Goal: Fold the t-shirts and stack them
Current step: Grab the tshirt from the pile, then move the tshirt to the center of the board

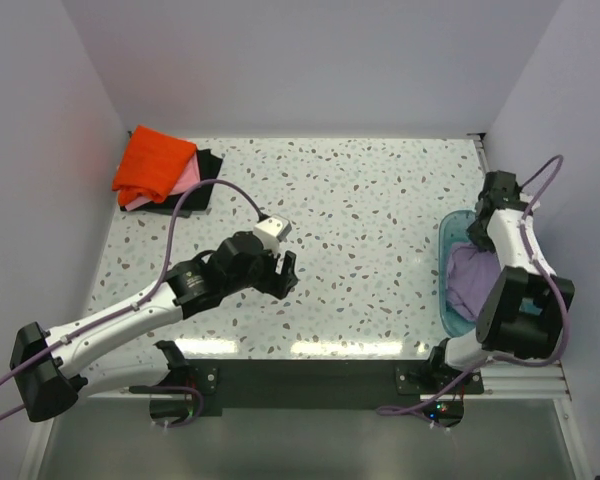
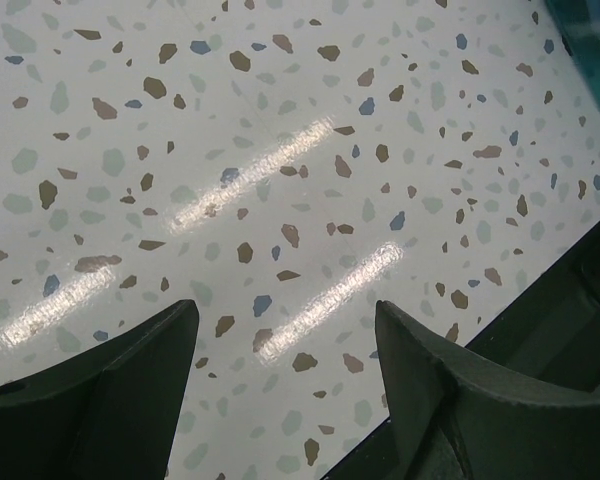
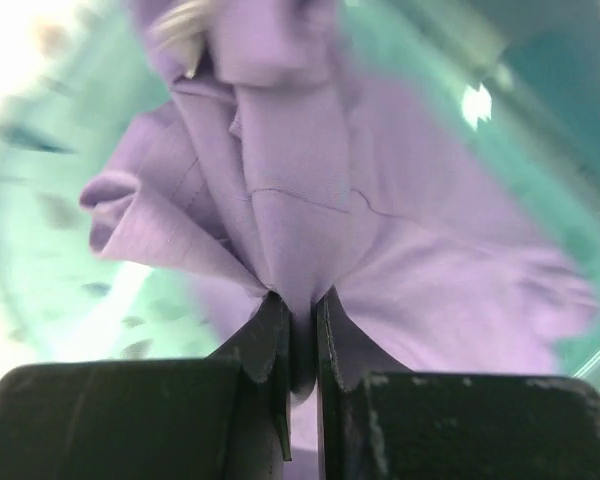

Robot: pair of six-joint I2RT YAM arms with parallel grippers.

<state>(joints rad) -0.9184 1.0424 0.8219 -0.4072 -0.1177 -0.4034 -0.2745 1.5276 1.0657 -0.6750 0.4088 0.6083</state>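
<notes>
Right wrist view shows your right gripper [image 3: 298,310] pinched almost closed on a gathered ridge of the lavender t-shirt [image 3: 310,190], with cloth squeezed between its two fingers. The grip sits on a bunched fold, probably so you can lift the shirt out of the teal bin [image 3: 30,200], whose translucent wall curves around the cloth. The shirt lies crumpled inside the bin, not yet folded. Well apart from the bin, your left gripper [image 2: 285,315] hangs above the bare speckled table [image 1: 380,200], fingers spread wide, holding and touching nothing, likely ready to help spread the shirt. At the table corner farthest from the bin, the orange t-shirt [image 1: 152,163] tops a pile over the pink t-shirt [image 1: 187,181] and black t-shirt [image 1: 207,168], apparently the stacking spot.
</notes>
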